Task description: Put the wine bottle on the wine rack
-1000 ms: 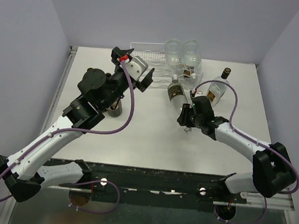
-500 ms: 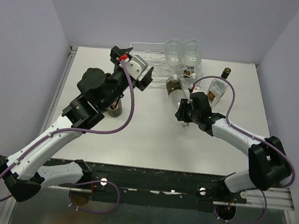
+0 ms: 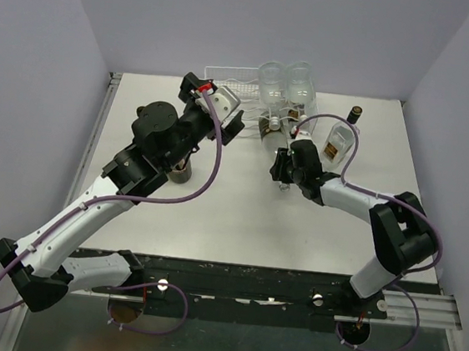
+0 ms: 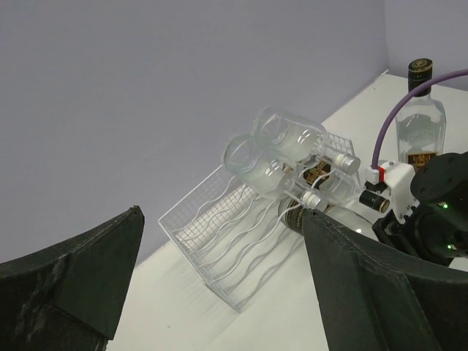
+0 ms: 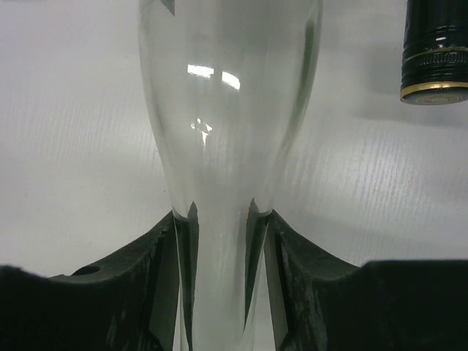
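Right gripper (image 5: 219, 219) pinches the bottle (image 5: 227, 95) by its neck, base at the rack (image 4: 212, 234) front. Left gripper (image 3: 228, 123) hangs spread beside the rack. The slick neck could slip, or the base could knock the racked bottles (image 4: 281, 150).

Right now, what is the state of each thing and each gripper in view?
wine rack: standing, clear bottles lying on it.
wine bottle: held by its neck, base at the wine rack.
right gripper: shut on wine bottle.
left gripper: open, empty.
labelled bottle: upright, capped.
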Available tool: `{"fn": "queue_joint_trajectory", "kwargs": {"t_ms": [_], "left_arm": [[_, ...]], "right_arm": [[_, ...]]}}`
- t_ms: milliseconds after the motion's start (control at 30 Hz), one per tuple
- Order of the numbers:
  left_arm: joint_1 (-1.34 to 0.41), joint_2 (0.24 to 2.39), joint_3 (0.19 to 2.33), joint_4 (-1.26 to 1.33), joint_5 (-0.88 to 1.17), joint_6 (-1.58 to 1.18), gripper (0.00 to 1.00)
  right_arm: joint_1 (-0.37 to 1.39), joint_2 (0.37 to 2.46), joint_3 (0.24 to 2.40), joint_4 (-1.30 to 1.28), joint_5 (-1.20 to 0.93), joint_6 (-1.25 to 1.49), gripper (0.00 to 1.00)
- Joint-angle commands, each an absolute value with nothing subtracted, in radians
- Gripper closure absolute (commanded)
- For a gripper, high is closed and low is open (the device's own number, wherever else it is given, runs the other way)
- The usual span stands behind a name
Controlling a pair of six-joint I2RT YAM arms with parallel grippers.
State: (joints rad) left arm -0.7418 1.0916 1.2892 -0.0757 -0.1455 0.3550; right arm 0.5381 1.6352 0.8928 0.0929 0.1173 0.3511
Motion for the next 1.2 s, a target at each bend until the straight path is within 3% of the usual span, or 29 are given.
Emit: {"fn": "queue_joint_trajectory", "kwargs": {"t_ms": [0,300,833,1167], "left_arm": [[-0.746,1.098,1.334,-0.130,-0.127,0.318,0.01],[-0.746,1.135,1.397,-0.192,-0.110,0.302,0.01],[-0.746,1.114,1.451,-0.213,-0.061,0.319,0.01],[-0.746,1.077,1.411,-0.183,-0.066,0.322,0.01]], "right_arm": [[0.537,1.650,0.899,0.489,0.198,0.356,1.00],[0.528,1.755,0.914,0.670,0.248,0.353,1.00],[0.463,1.939,1.153,0.591,0.146,0.495,0.99],[0.443,2.019,1.316,0.393,0.092,0.560,0.96]]}}
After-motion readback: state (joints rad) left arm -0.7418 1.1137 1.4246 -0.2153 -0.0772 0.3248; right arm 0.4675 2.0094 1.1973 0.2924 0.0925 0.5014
